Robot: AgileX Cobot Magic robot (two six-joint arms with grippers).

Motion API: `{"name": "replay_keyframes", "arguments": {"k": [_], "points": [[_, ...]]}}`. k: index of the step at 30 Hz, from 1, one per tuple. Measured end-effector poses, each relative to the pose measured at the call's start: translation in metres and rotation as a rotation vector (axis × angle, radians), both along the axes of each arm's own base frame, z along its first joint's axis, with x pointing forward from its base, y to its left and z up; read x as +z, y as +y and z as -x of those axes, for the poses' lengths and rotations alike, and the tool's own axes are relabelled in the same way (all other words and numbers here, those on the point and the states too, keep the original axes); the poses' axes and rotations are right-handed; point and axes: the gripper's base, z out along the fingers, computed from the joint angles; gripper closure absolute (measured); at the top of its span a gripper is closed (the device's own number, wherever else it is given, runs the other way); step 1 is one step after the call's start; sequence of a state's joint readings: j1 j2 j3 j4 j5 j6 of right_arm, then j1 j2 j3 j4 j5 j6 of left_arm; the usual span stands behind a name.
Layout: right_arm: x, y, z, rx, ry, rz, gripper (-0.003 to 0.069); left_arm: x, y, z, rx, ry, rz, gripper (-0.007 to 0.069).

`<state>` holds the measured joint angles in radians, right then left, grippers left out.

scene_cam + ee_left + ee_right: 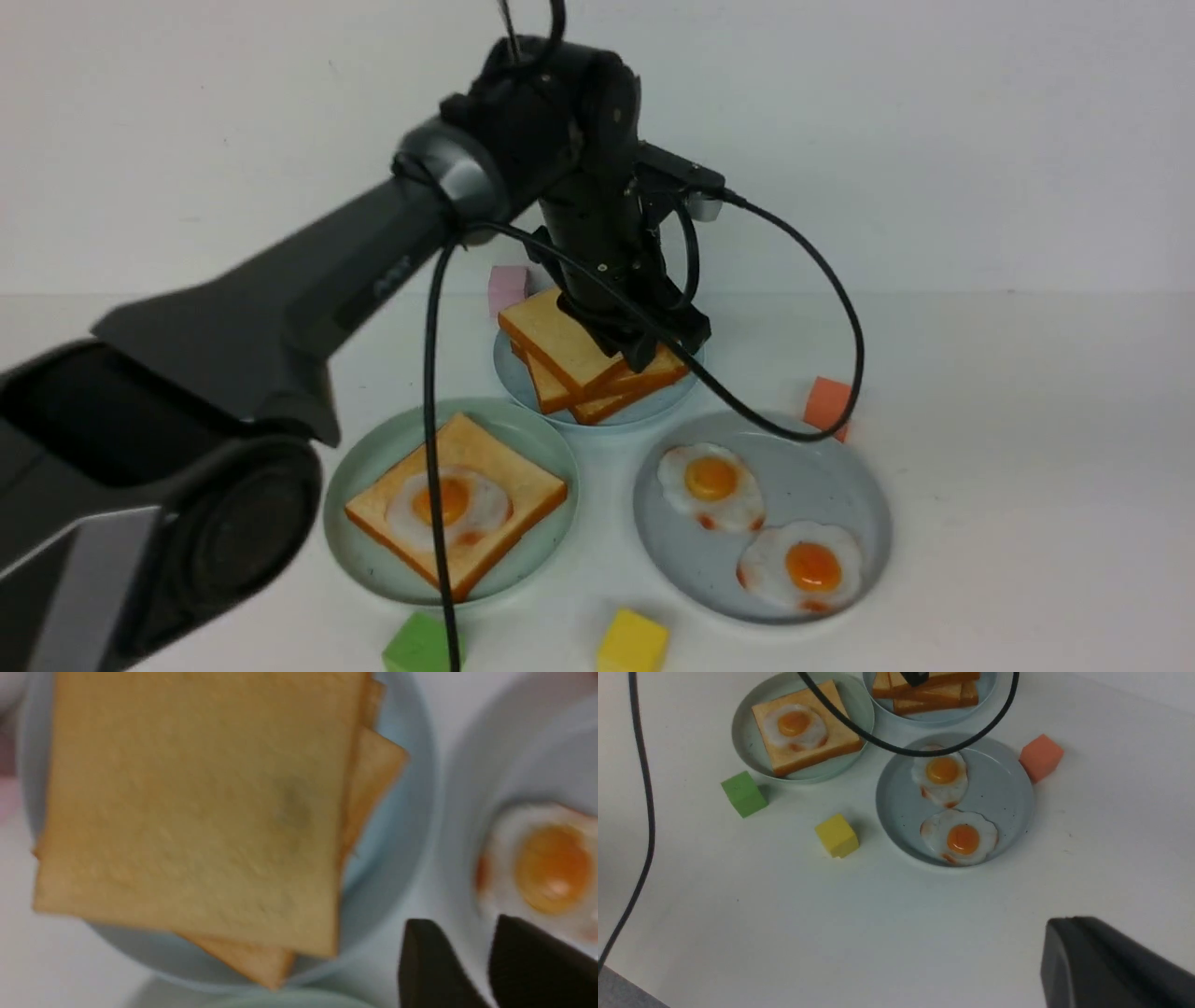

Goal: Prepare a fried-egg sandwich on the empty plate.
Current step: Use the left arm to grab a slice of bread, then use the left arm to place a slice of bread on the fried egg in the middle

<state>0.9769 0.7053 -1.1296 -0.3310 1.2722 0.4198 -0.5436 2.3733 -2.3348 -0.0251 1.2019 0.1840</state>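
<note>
Surface (1027, 467) is white and carries three plates close together, with small coloured blocks scattered round them. The left arm (308, 289) is the biggest thing over it. It reaches forward and inward from the near left, its wrist bent steeply down so the left tool (642, 353) points at the far plate.

Nearest on the left sits the mint-green plate (373, 551). It holds the fried-egg sandwich as built so far: a bottom slice (527, 485) lying flat with one fried egg (448, 504) on top, uncovered. Just right of it, the grey-blue plate (826, 485) keeps two spare eggs (709, 481). Behind both, the light-blue plate (658, 403) bears the toast pile (560, 347), its slices skewed over one another.

By my reckoning the step in hand is fetching the top slice. The next move calls for pinching only the uppermost slice by an edge, lifting it clear, carrying it toward the near left and laying it square over the egg without dragging the egg off.

The left tool's fingers stand apart with nothing between them, at the pile's right-hand edge; whether they touch it is unclear. The right tool (1111, 961) is drawn back, well away from the plates, closed and holding nothing.
</note>
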Motion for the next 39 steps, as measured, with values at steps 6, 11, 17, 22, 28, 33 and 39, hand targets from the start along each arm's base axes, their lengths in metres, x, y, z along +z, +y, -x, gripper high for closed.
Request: {"name": "replay_keyframes", "arguments": {"k": [6,11,17,22,28,33,39], "points": [[-0.003,0.001,-0.001,0.0,0.006,0.011,0.0662,-0.027,0.001,-0.013,-0.009,-0.047,-0.087,0.0203],[-0.005,0.001,-0.001,-0.001,0.009,0.015,0.0662,-0.044,0.001,-0.02,-0.01,-0.058,-0.103,0.0186],[-0.005,0.001,-0.001,-0.001,0.01,0.015,0.0658,-0.048,0.001,-0.023,-0.011,-0.07,-0.12,0.0309],[-0.005,0.002,0.0,0.009,0.026,0.004,0.0655,-0.048,0.002,-0.023,-0.01,-0.076,-0.127,0.0523],[-0.006,0.003,0.001,0.017,0.037,-0.004,0.0655,-0.041,0.002,-0.022,-0.012,-0.081,-0.118,0.0577],[-0.006,0.003,0.001,0.017,0.037,-0.004,0.0654,-0.002,0.006,-0.01,-0.006,-0.084,-0.067,0.0579],[-0.006,0.003,0.001,0.017,0.038,-0.004,0.0652,0.089,0.024,0.023,0.021,-0.163,0.015,0.0589]]}}
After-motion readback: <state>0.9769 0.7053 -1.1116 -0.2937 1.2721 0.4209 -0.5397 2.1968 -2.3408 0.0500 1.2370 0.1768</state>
